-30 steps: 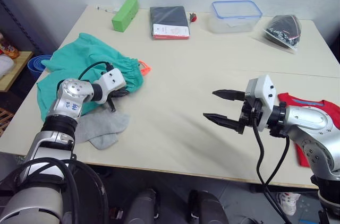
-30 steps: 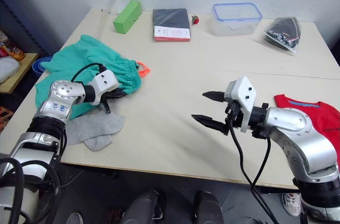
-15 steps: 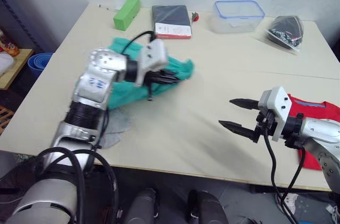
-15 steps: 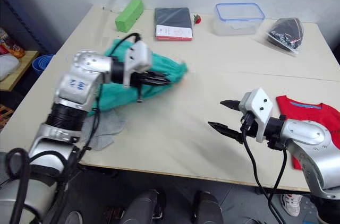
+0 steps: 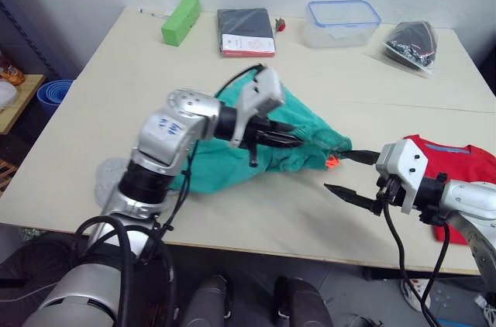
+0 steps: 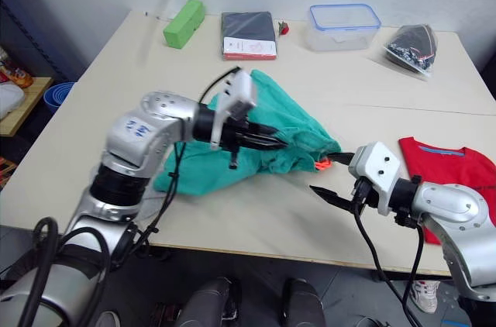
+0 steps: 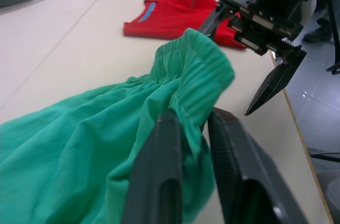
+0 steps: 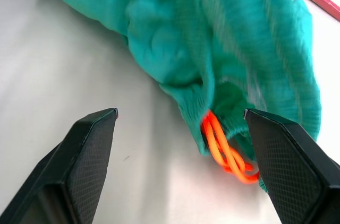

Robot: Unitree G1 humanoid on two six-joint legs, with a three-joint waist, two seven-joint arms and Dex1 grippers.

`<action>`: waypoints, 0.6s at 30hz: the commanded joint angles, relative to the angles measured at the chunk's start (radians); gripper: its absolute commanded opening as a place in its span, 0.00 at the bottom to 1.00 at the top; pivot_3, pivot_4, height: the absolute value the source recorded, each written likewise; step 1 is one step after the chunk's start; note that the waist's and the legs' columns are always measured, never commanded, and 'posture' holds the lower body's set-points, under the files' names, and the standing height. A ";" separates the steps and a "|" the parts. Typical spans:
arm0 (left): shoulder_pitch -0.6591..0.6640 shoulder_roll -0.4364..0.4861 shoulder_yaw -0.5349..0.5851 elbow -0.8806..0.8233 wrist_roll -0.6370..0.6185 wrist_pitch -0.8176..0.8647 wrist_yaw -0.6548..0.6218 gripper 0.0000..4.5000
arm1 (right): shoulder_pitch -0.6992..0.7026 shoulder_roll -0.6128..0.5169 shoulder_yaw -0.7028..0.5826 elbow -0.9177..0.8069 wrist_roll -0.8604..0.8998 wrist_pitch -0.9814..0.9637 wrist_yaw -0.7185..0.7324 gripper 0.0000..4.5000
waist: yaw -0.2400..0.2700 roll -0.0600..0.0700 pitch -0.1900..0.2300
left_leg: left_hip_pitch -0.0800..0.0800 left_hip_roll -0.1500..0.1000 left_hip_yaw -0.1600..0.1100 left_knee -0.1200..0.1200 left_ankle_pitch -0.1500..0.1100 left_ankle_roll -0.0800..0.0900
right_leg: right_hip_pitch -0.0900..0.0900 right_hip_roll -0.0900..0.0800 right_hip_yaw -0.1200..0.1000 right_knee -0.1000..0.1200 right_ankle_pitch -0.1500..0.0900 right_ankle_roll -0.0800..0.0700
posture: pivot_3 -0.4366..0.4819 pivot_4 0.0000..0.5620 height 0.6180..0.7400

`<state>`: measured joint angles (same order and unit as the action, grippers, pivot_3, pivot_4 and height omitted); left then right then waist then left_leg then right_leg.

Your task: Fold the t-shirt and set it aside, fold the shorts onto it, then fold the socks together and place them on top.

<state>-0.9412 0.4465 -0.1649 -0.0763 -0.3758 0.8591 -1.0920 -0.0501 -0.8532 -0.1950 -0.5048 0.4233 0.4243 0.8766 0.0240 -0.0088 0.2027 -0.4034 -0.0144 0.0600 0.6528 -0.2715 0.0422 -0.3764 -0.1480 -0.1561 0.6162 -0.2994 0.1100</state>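
The teal-green shorts point(image 5: 232, 158) lie stretched across the middle of the table. My left gripper point(image 7: 192, 115) is shut on their gathered waistband and holds that end raised a little. The neon orange drawstring point(image 8: 226, 149) hangs from the waist end. My right gripper point(image 5: 350, 173) is open just right of the waist, its fingers either side of the drawstring end and not touching it. The red t-shirt point(image 5: 459, 163), with its blue neck band showing, lies flat at the table's right edge behind my right arm. A bit of grey sock point(image 5: 107, 178) shows at the front left behind my left arm.
Along the table's far edge stand a green block point(image 5: 180, 20), a dark packet point(image 5: 246, 31), a clear lidded container point(image 5: 342, 23) and a black bagged item point(image 5: 412, 40). A blue tub point(image 5: 53, 94) sits off the table's left side.
My left gripper has dragged the shorts from the table's left side to the right, up to my right gripper. The right gripper stayed open and shifted slightly right and lower.
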 commanded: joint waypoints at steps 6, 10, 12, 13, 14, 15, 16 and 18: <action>0.116 0.230 0.120 -0.175 -0.193 0.067 -0.135 0.80 | 0.013 -0.028 -0.010 -0.022 -0.008 -0.035 0.054 0.87 | 0.003 0.000 0.000 | -0.001 0.000 -0.001 0.001 0.000 0.000 | 0.001 0.000 0.002 -0.001 0.000 0.000 | 0.48 0.27 1.00; 0.235 0.417 0.033 -0.158 -0.003 -0.212 -0.202 0.99 | 0.112 -0.107 -0.099 -0.047 0.036 -0.022 0.175 0.87 | 0.003 0.001 0.000 | 0.000 0.000 0.000 -0.001 0.000 0.000 | 0.001 0.000 0.002 -0.002 0.000 0.000 | 0.48 0.27 1.00; 0.307 0.497 0.001 -0.152 0.092 -0.385 -0.234 0.99 | 0.164 -0.151 -0.176 -0.046 0.063 -0.006 0.234 0.87 | 0.004 0.001 0.000 | 0.000 -0.001 0.001 -0.003 0.000 0.000 | 0.001 0.000 0.001 -0.004 0.000 0.000 | 0.48 0.27 1.00; 0.324 0.513 -0.007 -0.147 0.114 -0.434 -0.241 0.99 | 0.176 -0.161 -0.196 -0.043 0.071 -0.003 0.246 0.87 | 0.005 0.001 0.000 | 0.000 0.000 0.002 -0.003 -0.001 0.000 | 0.001 0.000 0.000 -0.005 0.000 0.000 | 0.48 0.27 1.00; 0.346 0.520 -0.012 -0.146 0.133 -0.471 -0.235 0.99 | 0.199 -0.174 -0.232 -0.043 0.083 0.000 0.274 0.87 | 0.005 0.001 0.000 | 0.000 0.000 0.002 -0.002 -0.001 0.001 | 0.001 0.000 0.000 -0.005 0.000 0.000 | 0.48 0.27 1.00; 0.358 0.522 -0.015 -0.143 0.144 -0.494 -0.231 0.99 | 0.215 -0.183 -0.256 -0.042 0.091 0.000 0.294 0.87 | 0.006 0.001 0.000 | 0.000 0.000 0.002 -0.002 -0.001 0.001 | 0.001 0.000 0.000 -0.006 0.001 0.001 | 0.48 0.27 1.00; 0.376 0.518 -0.020 -0.138 0.162 -0.524 -0.220 0.99 | 0.231 -0.189 -0.286 -0.059 0.116 0.012 0.314 0.87 | 0.008 0.001 0.000 | 0.000 0.000 0.002 -0.002 -0.002 0.002 | 0.001 0.000 0.000 -0.006 0.001 0.001 | 0.48 0.27 1.00; 0.399 0.504 -0.036 -0.123 0.200 -0.572 -0.198 0.99 | 0.238 -0.183 -0.300 -0.100 0.153 0.035 0.311 0.87 | 0.011 0.001 0.000 | -0.001 0.000 0.001 -0.001 -0.003 0.002 | 0.001 -0.001 0.002 -0.007 0.001 0.001 | 0.48 0.27 1.00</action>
<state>-0.5481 0.9558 -0.1939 -0.1966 -0.2063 0.3339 -1.3048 0.1861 -1.0264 -0.4582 -0.5469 0.5331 0.4478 1.1772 0.0351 -0.0080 0.2029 -0.4038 -0.0142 0.0608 0.6516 -0.2753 0.0442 -0.3753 -0.1486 -0.1522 0.6099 -0.2986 0.1109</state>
